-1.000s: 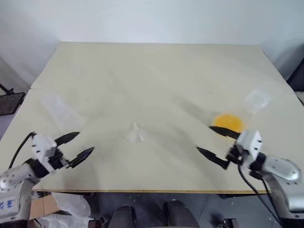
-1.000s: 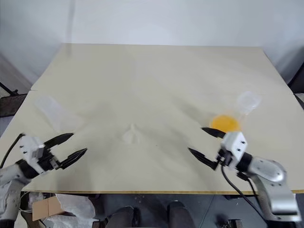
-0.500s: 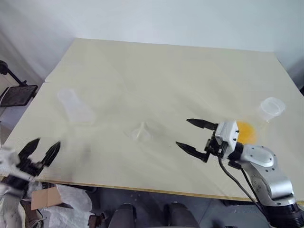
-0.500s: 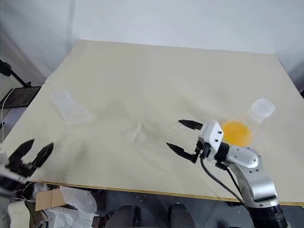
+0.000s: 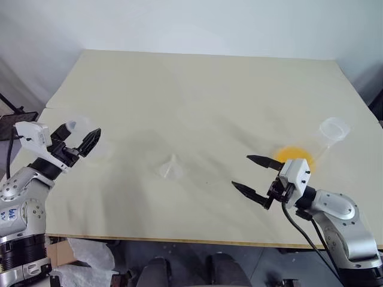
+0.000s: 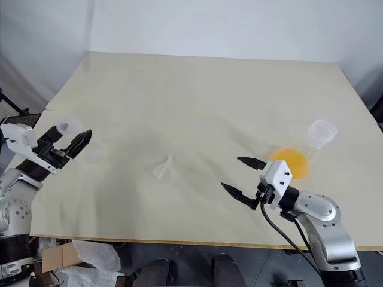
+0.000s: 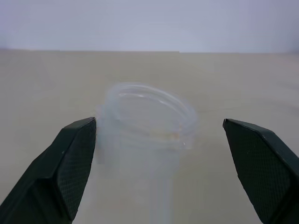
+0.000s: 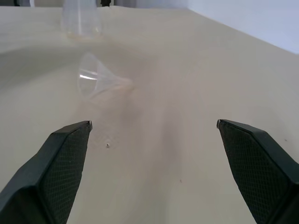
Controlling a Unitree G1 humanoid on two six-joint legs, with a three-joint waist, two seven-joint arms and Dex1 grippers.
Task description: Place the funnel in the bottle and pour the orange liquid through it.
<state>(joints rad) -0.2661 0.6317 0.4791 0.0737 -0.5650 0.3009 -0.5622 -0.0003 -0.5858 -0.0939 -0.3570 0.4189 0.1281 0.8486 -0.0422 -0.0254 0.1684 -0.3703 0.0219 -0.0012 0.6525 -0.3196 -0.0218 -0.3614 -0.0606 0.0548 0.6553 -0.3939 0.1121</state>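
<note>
1. The funnel (image 5: 172, 170) was a small clear plastic cone with a short stem, lying on its side near the middle of the pale table (image 5: 203, 89), touched by neither gripper.
2. The bottle (image 7: 145, 135), clear and empty, stood at the table's left edge; its round open neck sat between the left gripper's fingers with a gap on each side.
3. The orange liquid (image 5: 294, 156) lay shallow in a second clear flask (image 5: 331, 131) on the right, just behind the right gripper (image 5: 256, 174).
4. The left gripper (image 5: 78, 141) had its jaws spread wide around the bottle's neck, closed on nothing. The right gripper's jaws were also spread and empty, pointing toward the funnel.
5. A second earlier the left gripper hung low by the table's near edge, below the bottle; it had since risen and reached forward to the neck. The right gripper had barely moved.
</note>
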